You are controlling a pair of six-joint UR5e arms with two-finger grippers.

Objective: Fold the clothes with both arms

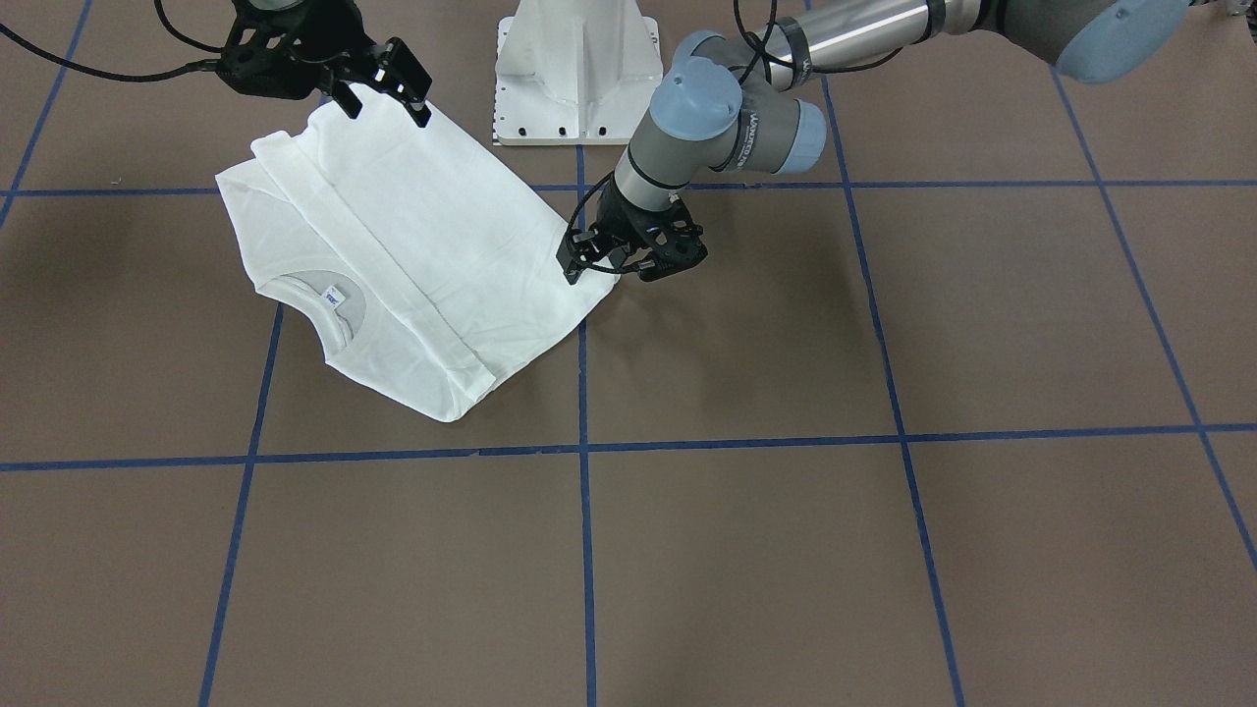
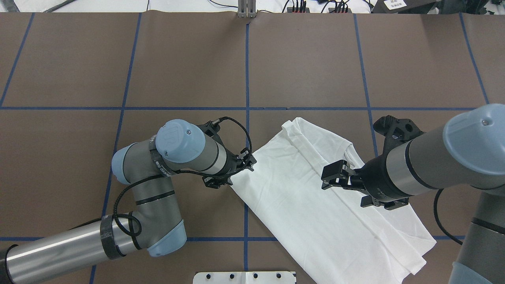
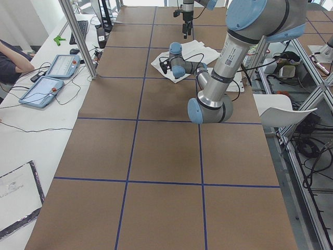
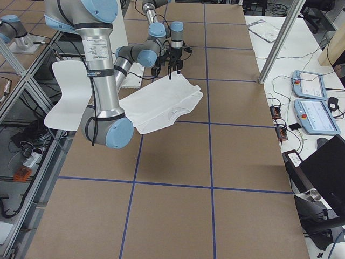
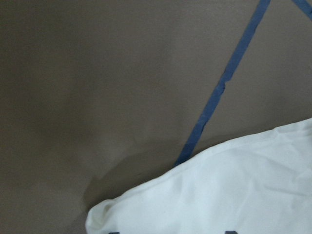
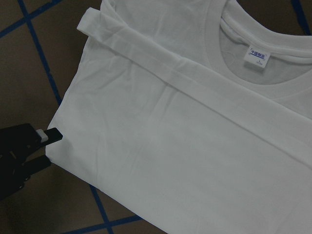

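Observation:
The white T-shirt (image 1: 422, 245) lies partly folded on the brown table, sleeves folded in, collar and blue neck label (image 1: 334, 295) facing up. It also shows in the overhead view (image 2: 307, 197) and the right wrist view (image 6: 170, 146). My left gripper (image 1: 609, 275) is low at the shirt's hem corner with its fingers apart and the corner between them. It also shows in the overhead view (image 2: 236, 173) and the right wrist view (image 6: 44, 148). The left wrist view shows that corner (image 5: 234, 190). My right gripper (image 1: 381, 98) is open and empty and hovers above the shirt's other hem corner (image 2: 333, 176).
The white pedestal base (image 1: 577, 69) stands just behind the shirt. Blue tape lines (image 1: 584, 550) grid the brown table. An operators' desk with tablets (image 3: 52, 73) and metal posts (image 3: 78, 36) run along the table's side opposite the pedestal.

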